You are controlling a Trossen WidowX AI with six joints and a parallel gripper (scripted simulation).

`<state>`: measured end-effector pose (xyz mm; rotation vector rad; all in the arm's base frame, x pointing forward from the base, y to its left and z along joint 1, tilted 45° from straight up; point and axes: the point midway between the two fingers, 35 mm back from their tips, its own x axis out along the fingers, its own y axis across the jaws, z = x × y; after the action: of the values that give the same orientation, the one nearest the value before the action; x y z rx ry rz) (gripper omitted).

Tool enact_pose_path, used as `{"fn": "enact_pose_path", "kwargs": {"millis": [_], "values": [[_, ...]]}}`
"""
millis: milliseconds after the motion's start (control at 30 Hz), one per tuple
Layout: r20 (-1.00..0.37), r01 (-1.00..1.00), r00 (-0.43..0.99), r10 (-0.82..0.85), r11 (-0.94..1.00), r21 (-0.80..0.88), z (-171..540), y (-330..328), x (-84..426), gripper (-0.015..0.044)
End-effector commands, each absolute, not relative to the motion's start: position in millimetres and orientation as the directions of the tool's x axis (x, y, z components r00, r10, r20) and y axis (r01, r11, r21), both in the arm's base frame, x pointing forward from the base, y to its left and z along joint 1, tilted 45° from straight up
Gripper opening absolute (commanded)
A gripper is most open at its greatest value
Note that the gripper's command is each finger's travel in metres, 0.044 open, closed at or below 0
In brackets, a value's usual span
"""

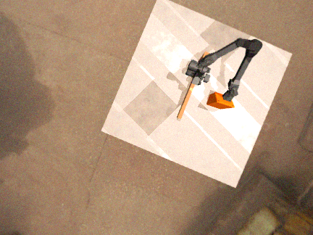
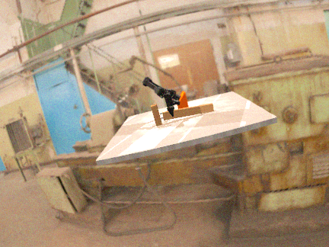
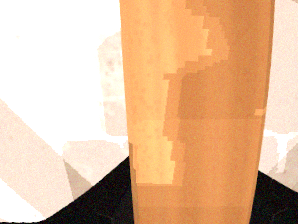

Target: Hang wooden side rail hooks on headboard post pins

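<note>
Wooden side rail [image 1: 185, 103] [image 2: 196, 110] [image 3: 200, 110] is pinched in the gripper [image 1: 198, 80] [image 2: 171, 113] [image 3: 177, 156], near end just beside the headboard post [image 2: 156, 115]; hooks too small to see, so any sideways or height error could jam them against the post or miss the pins.

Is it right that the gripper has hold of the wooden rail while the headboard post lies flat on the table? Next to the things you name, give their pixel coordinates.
Not quite: the post [image 2: 156, 115] stands upright on the table [image 2: 213, 129], as the exterior view shows; the gripper [image 2: 171, 114] does hold the rail [image 2: 194, 110] [image 1: 185, 103] [image 3: 200, 100].
</note>
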<state>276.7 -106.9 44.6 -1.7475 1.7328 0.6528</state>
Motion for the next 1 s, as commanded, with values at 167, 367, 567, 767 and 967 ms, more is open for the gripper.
{"fn": "enact_pose_path", "kwargs": {"millis": [167, 367, 567, 767, 967], "values": [[-0.702, -0.998, 0.038, -0.711, 0.012, -0.067, 47.1, -106.3, 277.7, 0.0], [-0.702, -0.998, 0.038, -0.711, 0.012, -0.067, 47.6, -106.8, 278.3, 0.0], [-0.702, -0.998, 0.038, -0.711, 0.012, -0.067, 47.9, -107.4, 278.4, 0.0], [-0.702, -0.998, 0.038, -0.711, 0.012, -0.067, 48.1, -108.1, 277.7, 0.0], [-0.702, -0.998, 0.038, -0.711, 0.012, -0.067, 48.3, -108.8, 277.0, 0.0]]}}
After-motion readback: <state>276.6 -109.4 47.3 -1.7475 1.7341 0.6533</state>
